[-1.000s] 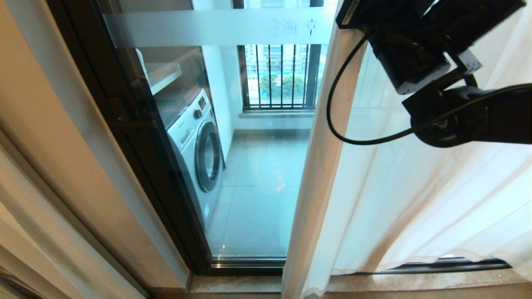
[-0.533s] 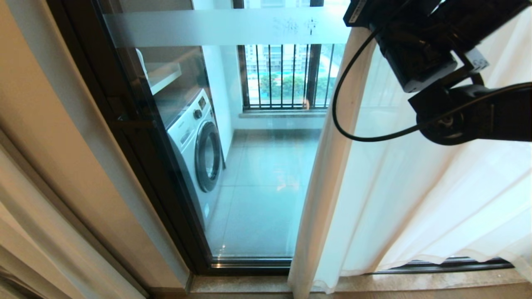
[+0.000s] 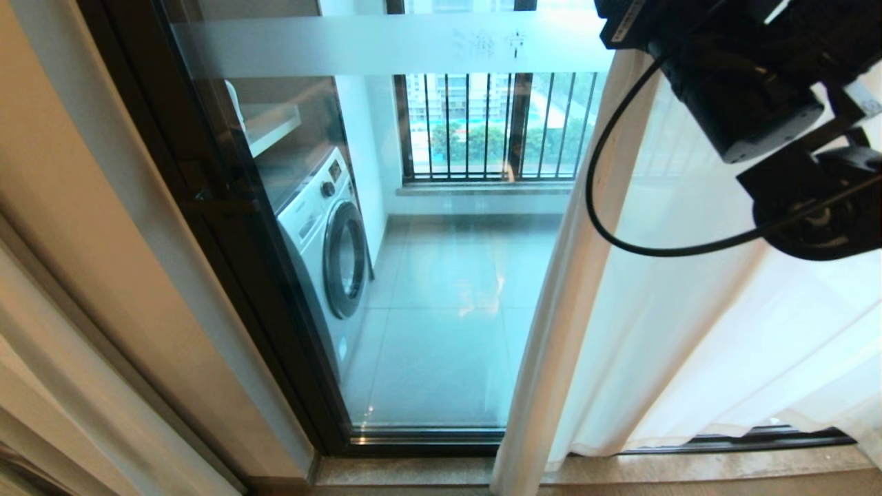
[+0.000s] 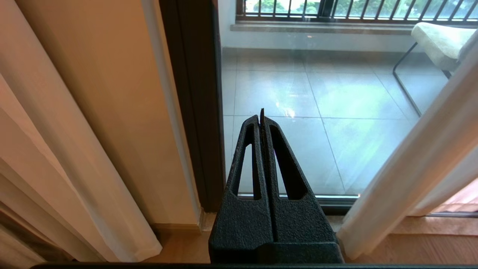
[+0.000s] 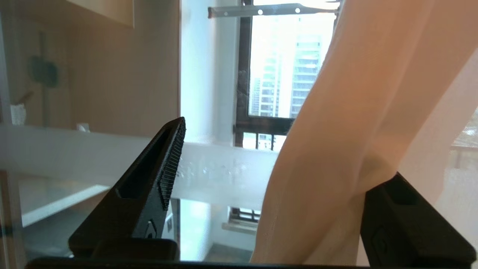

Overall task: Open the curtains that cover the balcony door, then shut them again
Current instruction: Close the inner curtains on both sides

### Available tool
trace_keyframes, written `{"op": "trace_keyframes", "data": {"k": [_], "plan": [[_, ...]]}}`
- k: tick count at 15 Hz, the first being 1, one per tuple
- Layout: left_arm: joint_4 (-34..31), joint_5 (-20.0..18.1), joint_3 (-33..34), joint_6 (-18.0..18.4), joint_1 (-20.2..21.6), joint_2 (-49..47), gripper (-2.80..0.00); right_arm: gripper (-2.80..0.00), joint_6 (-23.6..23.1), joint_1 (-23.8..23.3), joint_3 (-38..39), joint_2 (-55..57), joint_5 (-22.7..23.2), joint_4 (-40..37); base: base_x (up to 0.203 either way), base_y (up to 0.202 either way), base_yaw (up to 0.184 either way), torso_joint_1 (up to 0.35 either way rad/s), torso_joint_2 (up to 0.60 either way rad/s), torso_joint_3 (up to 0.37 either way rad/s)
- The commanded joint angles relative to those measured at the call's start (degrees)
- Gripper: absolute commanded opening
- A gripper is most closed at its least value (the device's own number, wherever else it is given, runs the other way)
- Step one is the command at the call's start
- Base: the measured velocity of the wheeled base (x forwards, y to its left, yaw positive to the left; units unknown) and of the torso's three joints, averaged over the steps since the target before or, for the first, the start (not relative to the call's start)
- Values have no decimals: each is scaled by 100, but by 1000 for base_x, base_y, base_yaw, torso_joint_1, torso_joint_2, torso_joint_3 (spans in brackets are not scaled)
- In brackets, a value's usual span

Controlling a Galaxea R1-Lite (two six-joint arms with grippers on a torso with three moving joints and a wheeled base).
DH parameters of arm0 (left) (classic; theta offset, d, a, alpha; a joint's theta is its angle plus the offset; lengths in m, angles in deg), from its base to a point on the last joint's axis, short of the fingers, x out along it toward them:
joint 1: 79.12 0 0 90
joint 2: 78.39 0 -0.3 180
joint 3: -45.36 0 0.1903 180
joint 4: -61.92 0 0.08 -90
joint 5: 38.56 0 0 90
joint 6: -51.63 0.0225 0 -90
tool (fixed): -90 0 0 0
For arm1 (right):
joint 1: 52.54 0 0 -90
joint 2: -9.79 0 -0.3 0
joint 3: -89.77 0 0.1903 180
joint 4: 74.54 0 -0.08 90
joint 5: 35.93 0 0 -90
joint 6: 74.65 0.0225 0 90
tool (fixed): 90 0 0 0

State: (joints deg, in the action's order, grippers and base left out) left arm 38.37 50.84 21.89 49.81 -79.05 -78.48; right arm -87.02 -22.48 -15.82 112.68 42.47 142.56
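Note:
The sheer white curtains (image 3: 689, 331) hang bunched over the right side of the balcony door (image 3: 227, 227), and its glass pane with the frosted band stands uncovered in the middle. My right arm (image 3: 730, 83) reaches up at the top right, beside the curtain's leading edge. In the right wrist view the right gripper (image 5: 289, 149) is open, and a fold of curtain (image 5: 336, 130) lies between its fingers, resting against one of them and hiding its tip. My left gripper (image 4: 261, 116) is shut on nothing, parked low in front of the door frame.
Behind the glass are a washing machine (image 3: 331, 248), a black-barred railing (image 3: 482, 124) and a chair (image 4: 437, 41). Thick beige drapes (image 3: 83, 275) hang at the left. A stone threshold (image 3: 413, 472) runs along the door's foot.
The right arm has moved to the right, and the curtain's leading edge has slid right with it. More of the glass and railing now shows.

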Motion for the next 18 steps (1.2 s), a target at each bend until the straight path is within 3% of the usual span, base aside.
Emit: {"op": "trace_keyframes", "data": {"k": [1, 12, 18], "plan": [[1, -2, 1, -2, 1, 1, -280, 0, -64, -147, 671, -680, -10, 28, 0, 0, 0, 0, 0, 0], [1, -2, 1, -2, 1, 1, -280, 0, -212, -936, 3794, -3097, -1, -386, 0, 0, 0, 0, 0, 0], [1, -2, 1, -2, 1, 1, -280, 0, -255, -1286, 4915, -4156, -1, -789, 0, 0, 0, 0, 0, 0]]}}
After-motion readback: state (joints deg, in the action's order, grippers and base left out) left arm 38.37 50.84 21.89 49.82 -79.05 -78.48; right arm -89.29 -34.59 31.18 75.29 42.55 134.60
